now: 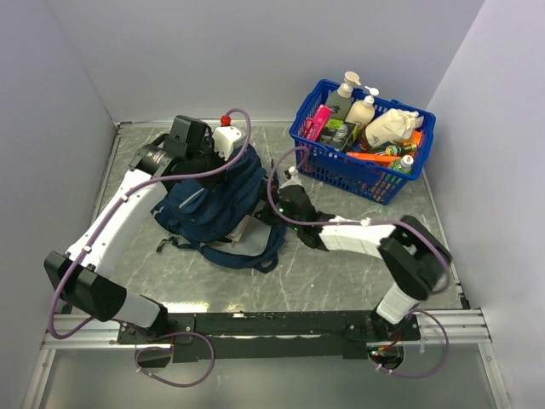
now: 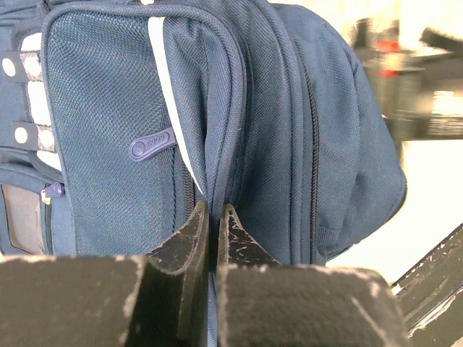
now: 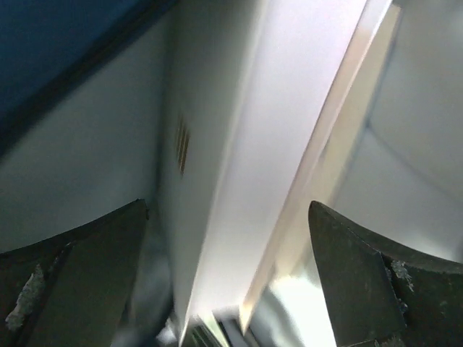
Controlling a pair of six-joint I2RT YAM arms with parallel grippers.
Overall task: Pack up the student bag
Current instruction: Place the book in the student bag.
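The student bag (image 1: 209, 209), a navy blue backpack, lies in the middle-left of the table. In the left wrist view its zipped pockets (image 2: 116, 137) fill the frame. My left gripper (image 1: 225, 158) is at the bag's far top edge. Its jaws (image 2: 216, 204) are shut on a fold of the bag's fabric beside a zip. My right gripper (image 1: 278, 204) is at the bag's right side and is open. A flat white box-like item (image 3: 239, 144) lies between its spread fingers (image 3: 94, 253), with the bag's blue fabric (image 3: 51, 43) just beyond. A pale edge of the item (image 1: 248, 227) shows at the bag's side.
A blue plastic basket (image 1: 358, 181) stands at the back right, holding pump bottles, a pink box and several other items. The bag's straps (image 1: 174, 245) trail toward the near left. Grey walls close in the table on three sides.
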